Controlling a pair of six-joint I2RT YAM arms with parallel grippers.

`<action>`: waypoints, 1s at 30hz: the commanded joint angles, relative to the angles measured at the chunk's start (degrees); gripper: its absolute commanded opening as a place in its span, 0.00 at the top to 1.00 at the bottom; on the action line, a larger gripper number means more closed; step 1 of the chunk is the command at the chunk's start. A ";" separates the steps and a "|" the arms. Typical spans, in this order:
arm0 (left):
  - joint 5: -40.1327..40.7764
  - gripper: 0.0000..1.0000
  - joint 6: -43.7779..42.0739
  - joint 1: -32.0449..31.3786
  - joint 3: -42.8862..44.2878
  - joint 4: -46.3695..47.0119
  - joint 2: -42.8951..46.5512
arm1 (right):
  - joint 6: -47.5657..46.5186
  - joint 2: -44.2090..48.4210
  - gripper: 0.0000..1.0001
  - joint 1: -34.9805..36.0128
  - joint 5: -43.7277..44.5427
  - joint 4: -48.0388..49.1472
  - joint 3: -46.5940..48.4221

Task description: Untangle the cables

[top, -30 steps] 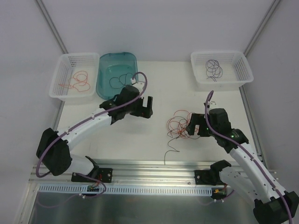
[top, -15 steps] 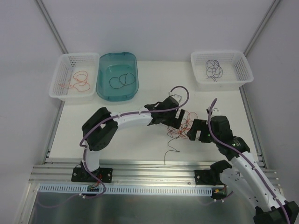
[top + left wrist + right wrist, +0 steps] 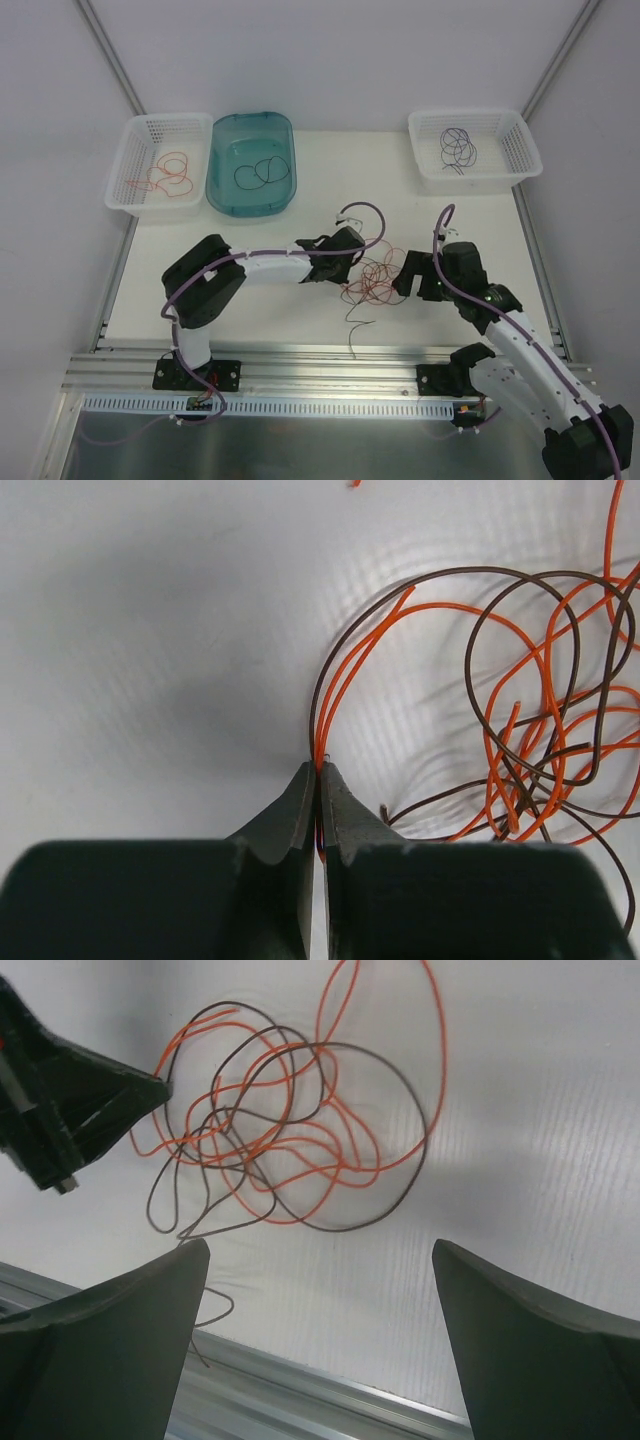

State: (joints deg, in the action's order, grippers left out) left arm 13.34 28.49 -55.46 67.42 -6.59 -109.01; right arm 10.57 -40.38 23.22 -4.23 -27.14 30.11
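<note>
- We have the cables [image 3: 374,277] in a loose tangle near the middle of the desk [image 3: 340,195], orange-red loops woven through dark ones, sitting between the two arms.
- The left end effector [image 3: 348,273] is down at the left edge of that tangle. In the left wrist view [image 3: 317,772] its jaws are pressed together with an orange strand [image 3: 352,670] nipped between the tips.
- A dark strand [image 3: 330,665] runs right alongside the orange one to the same pinch point. We cannot tell whether it is caught too.
- From the pinch, both strands arc up and to the right into the knot of loops [image 3: 530,750], which lies flat on the desk.
- The right end effector [image 3: 407,275] sits just beside the right edge of the tangle. In its wrist view [image 3: 320,1247] the two fingers are spread wide and hold nothing.
- That same view shows the whole tangle [image 3: 290,1130] ahead of the open fingers, with the left arm's dark tip touching its far side.
- One loose dark tail [image 3: 358,322] trails out of the pile toward the near edge of the desk.
- At the back, the left basket [image 3: 135,135] holds orange-red wire, the teal tub [image 3: 225,190] holds black wire, and the right basket [image 3: 520,150] holds dark purple wire.
</note>
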 commanded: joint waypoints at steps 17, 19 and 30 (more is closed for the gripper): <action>3.00 1.00 2.53 -0.26 -15.47 0.17 19.35 | 3.67 -31.34 0.47 7.45 -2.37 22.92 2.33; 4.06 1.00 2.36 0.18 -16.87 0.17 20.93 | 3.15 -30.20 0.61 7.45 -0.88 22.04 2.41; 5.03 1.00 2.45 8.70 -27.24 0.17 32.63 | -6.25 -5.89 0.99 5.69 9.94 1.92 14.70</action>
State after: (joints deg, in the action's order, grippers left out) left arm 16.80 30.13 -48.97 42.41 -6.63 -80.01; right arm 8.64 -53.71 29.52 1.04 -19.16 38.06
